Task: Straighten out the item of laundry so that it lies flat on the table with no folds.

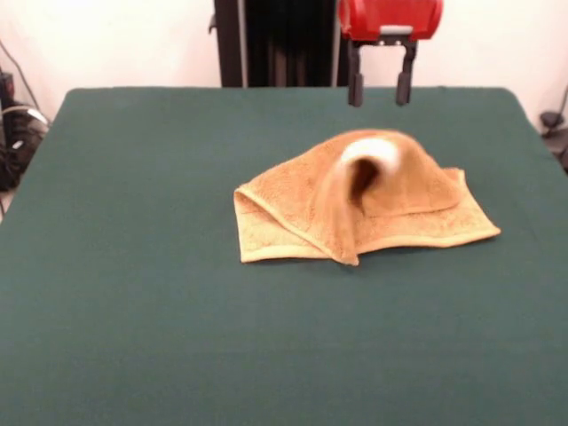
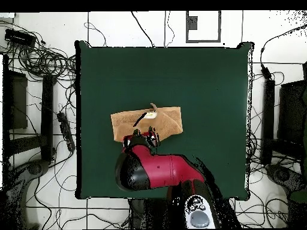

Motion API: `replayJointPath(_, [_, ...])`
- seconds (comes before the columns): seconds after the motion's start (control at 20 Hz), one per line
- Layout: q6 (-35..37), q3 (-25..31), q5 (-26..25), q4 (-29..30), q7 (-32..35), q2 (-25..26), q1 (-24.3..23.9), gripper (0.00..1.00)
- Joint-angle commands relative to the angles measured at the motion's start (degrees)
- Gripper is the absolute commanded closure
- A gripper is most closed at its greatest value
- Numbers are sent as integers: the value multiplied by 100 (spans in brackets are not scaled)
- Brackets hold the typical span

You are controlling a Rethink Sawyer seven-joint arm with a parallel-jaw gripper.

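Green felt of the table point(image 1: 133, 337) runs bare up to the towel point(image 1: 355, 213), heaped and folded near mid-table. Above its far side hangs the gripper point(image 1: 380, 87), fingers apart, empty. Cables point(image 2: 42, 60) clutter the surrounding floor.

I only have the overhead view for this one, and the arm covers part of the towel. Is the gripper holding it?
Observer: No. In the front view the gripper hangs open above the towel, apart from it.
Operator: Does the towel lie flat?
Observer: No, its middle rises in a hump.
Operator: Any folds?
Observer: Yes, the towel's left side in the front view is folded over on itself.
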Motion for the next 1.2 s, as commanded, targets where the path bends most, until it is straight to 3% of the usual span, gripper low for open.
replayJointPath(0.05, [-278, -130, 195, 494, 1270, 45, 352, 0])
replayJointPath(0.35, [-303, -310, 351, 542, 1403, -6, 525, 0])
replayJointPath(0.6, [218, -169, 662, 542, 1382, -186, 501, 0])
replayJointPath(0.75, [563, -51, 844, 208, 1241, -142, 507, 0])
replayJointPath(1.2, [1642, 142, 1209, -1378, 710, 707, 634, 0])
